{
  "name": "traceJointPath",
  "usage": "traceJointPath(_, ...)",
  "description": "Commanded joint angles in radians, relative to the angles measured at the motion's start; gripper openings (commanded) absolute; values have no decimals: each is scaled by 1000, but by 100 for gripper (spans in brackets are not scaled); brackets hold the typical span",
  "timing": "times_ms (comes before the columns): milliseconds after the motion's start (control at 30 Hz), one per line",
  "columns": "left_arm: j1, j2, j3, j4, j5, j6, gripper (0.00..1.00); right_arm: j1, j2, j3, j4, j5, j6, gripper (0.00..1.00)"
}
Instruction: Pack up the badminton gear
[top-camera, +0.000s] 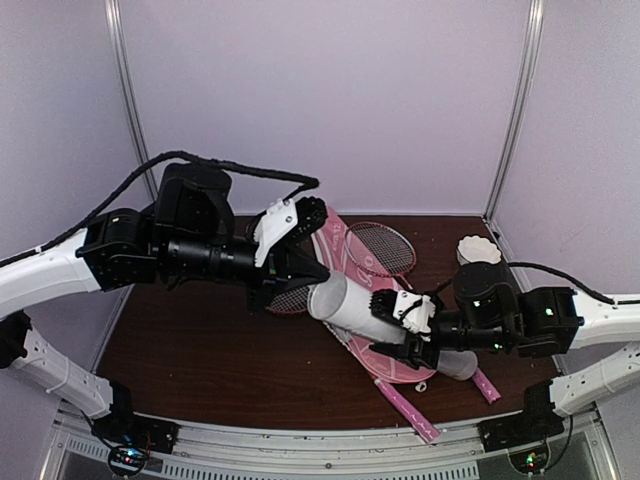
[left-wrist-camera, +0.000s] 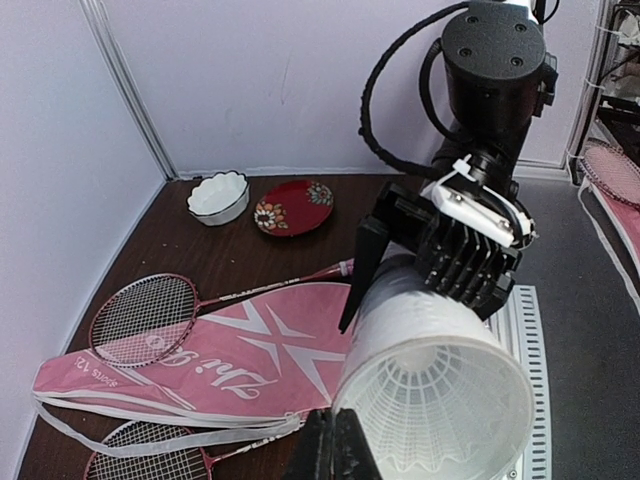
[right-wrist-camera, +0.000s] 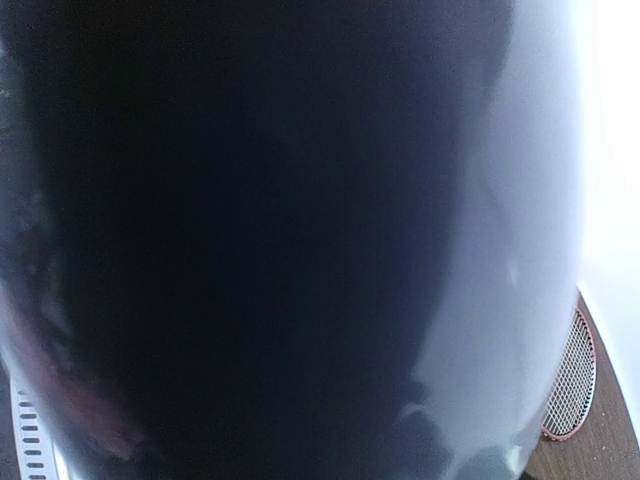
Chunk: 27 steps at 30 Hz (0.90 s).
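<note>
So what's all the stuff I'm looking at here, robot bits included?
table: one, dark brown, under everything
cover: one, pink with white stripes, flat on the table
racquets: two, red frames and pink handles, on the table by the cover
white tube: one, white, held above the cover
shuttlecock: one visible, white, inside the tube's open end
bowl: one, white, scalloped, far right corner
dish: one, red patterned, beside the bowl
right gripper: one, black, clamped on the tube
left gripper: one, black, at the tube's mouth
</note>
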Motion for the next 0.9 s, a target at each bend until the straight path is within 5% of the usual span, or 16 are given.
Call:
traceJointPath(0,-6,24,26,-9,26,17,4,5,-23,16,67,4,-6,36)
traceJointPath(267,-6,31,20,-9,19,24,38,4,-28,10,76,15,0,36)
traceJointPath(867,-6,84,-10,-17,79,8,63,5,-67,2,121,5,-26,36)
